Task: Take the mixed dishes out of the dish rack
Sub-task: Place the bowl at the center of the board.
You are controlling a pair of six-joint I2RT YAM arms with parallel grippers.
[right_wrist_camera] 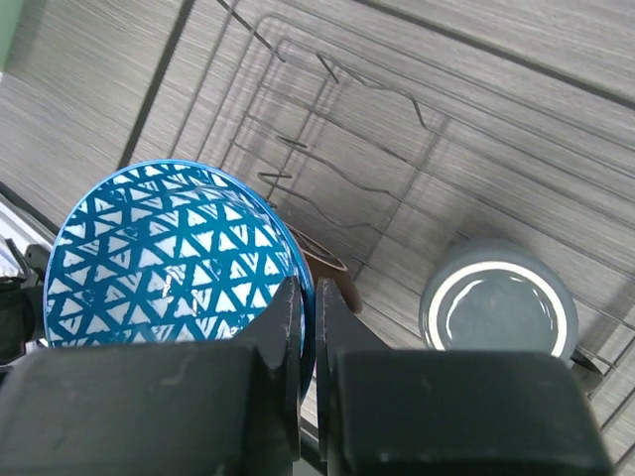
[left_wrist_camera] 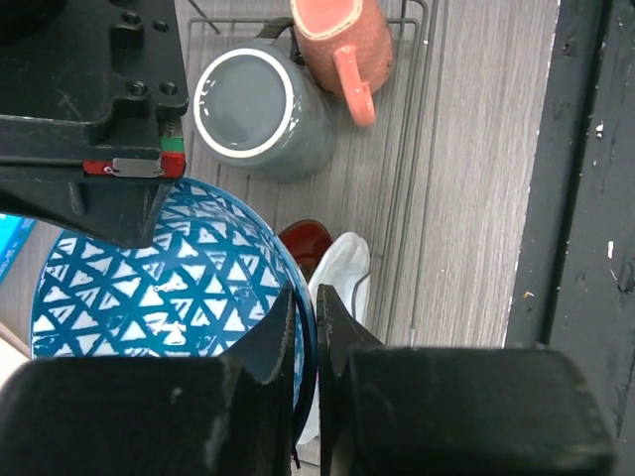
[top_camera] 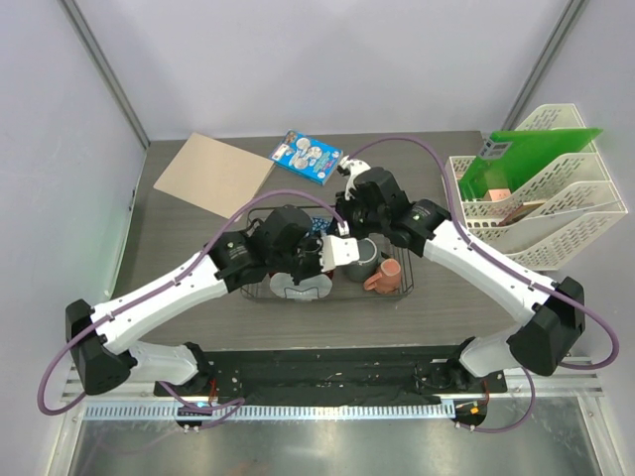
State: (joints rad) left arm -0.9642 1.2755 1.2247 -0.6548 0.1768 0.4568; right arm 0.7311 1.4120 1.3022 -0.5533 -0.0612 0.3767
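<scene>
Both grippers are shut on the rim of the blue-and-white patterned bowl (left_wrist_camera: 149, 297), held above the black wire dish rack (top_camera: 260, 294). My left gripper (left_wrist_camera: 306, 307) pinches its near rim. My right gripper (right_wrist_camera: 309, 302) pinches the rim of the bowl (right_wrist_camera: 169, 258) from the other side. In the top view the bowl (top_camera: 317, 224) is mostly hidden between the wrists. The dark grey mug (top_camera: 357, 260) stands upright in the rack, with the pinkish-brown mug (top_camera: 389, 275) standing beside it. The red plate (left_wrist_camera: 306, 243) stands on edge below the bowl, white underside showing (top_camera: 303, 288).
A blue illustrated packet (top_camera: 308, 157) and a brown cardboard sheet (top_camera: 213, 174) lie at the back of the table. A white slotted file organiser (top_camera: 541, 203) with a green folder (top_camera: 526, 159) stands at the right. Grey walls enclose the table.
</scene>
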